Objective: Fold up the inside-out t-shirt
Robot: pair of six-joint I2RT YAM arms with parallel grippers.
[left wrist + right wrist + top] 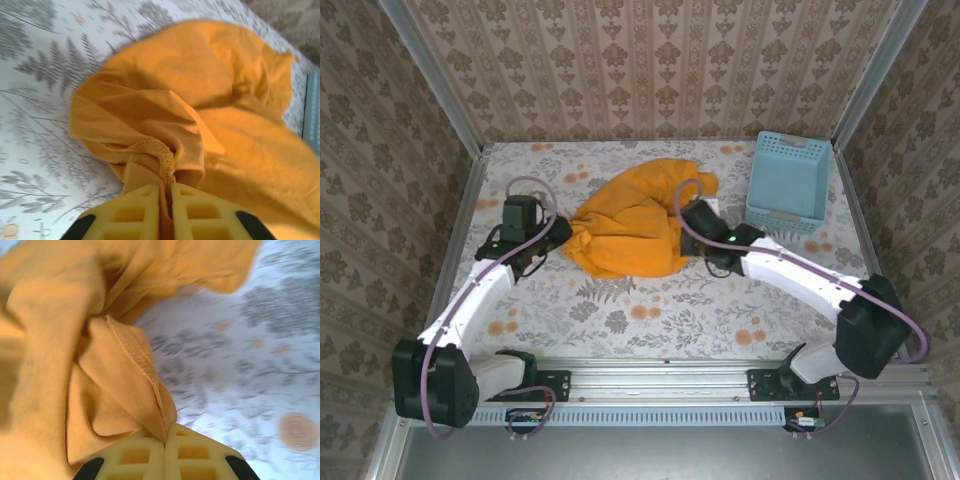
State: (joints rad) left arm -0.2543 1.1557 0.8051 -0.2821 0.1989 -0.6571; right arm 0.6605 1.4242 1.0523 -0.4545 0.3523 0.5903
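Note:
The orange-yellow inside-out t-shirt [630, 225] lies bunched in the middle of the table between both arms. My left gripper [560, 238] is at its left edge, shut on a stitched hem of the t-shirt [150, 150]; the yellow fingers [135, 212] pinch the cloth between them. My right gripper [692, 232] is at the shirt's right edge, shut on another seamed edge of the t-shirt [130, 355], its fingers [145, 455] pressed together on the fabric.
A light blue lattice basket [788, 180] stands at the back right, close to my right arm. The floral tablecloth [650, 310] is bare in front of the shirt. Patterned walls enclose the table on three sides.

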